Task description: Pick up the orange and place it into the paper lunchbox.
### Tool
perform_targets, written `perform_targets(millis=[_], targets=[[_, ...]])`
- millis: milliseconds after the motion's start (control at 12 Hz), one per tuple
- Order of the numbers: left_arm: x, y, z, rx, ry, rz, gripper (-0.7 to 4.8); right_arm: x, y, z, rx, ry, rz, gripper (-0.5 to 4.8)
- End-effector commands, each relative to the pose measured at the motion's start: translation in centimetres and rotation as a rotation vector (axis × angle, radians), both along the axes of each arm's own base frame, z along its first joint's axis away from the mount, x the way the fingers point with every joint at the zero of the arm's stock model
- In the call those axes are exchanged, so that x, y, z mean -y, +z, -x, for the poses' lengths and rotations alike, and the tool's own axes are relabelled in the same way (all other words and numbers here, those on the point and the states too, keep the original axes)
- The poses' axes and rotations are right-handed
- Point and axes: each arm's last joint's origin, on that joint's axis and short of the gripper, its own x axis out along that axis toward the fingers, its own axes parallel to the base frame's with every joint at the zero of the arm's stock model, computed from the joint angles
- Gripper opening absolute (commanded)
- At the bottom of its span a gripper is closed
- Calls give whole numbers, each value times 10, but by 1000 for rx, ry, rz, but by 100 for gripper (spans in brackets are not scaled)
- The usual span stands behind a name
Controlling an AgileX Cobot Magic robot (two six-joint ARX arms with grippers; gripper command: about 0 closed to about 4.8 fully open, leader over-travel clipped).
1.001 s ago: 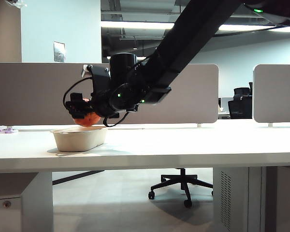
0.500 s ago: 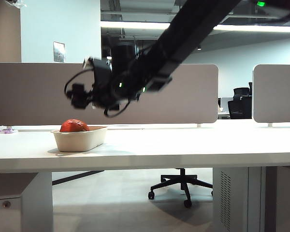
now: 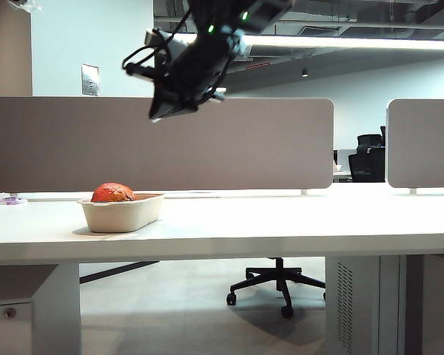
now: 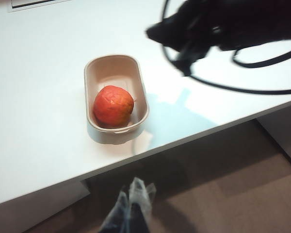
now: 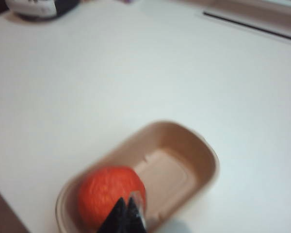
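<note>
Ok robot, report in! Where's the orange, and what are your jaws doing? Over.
Right gripper shut, empty, high above paper lunchbox. Left gripper shut, empty, off the table edge. Orange sits in lunchbox. Nothing in the way.

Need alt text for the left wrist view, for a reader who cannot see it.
The orange sits at one end of the paper lunchbox on a white table. The right arm's closed claw hangs above, clear of it; the left claw shows blurred over the floor.

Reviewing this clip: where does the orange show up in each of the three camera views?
Exterior view: orange at the left end of the paper lunchbox, left of centre.
Left wrist view: orange left of centre.
Right wrist view: orange near the bottom edge, behind the right gripper.
Shared landmark: the paper lunchbox.
</note>
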Motion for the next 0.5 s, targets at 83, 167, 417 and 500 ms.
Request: perform_targets(millis=[83, 167, 417, 500], targets=[[0, 3, 1, 14, -17, 15, -6, 31, 39, 28, -71, 25, 147, -5], [0, 3, 1, 13, -21, 17, -6, 33, 41, 30, -84, 21, 154, -5], [1, 3, 1, 12, -24, 17, -6, 51, 62, 54, -162, -14, 237, -5], [1, 3, 1, 12, -25, 16, -6, 55, 69, 59, -165, -15, 240, -5]])
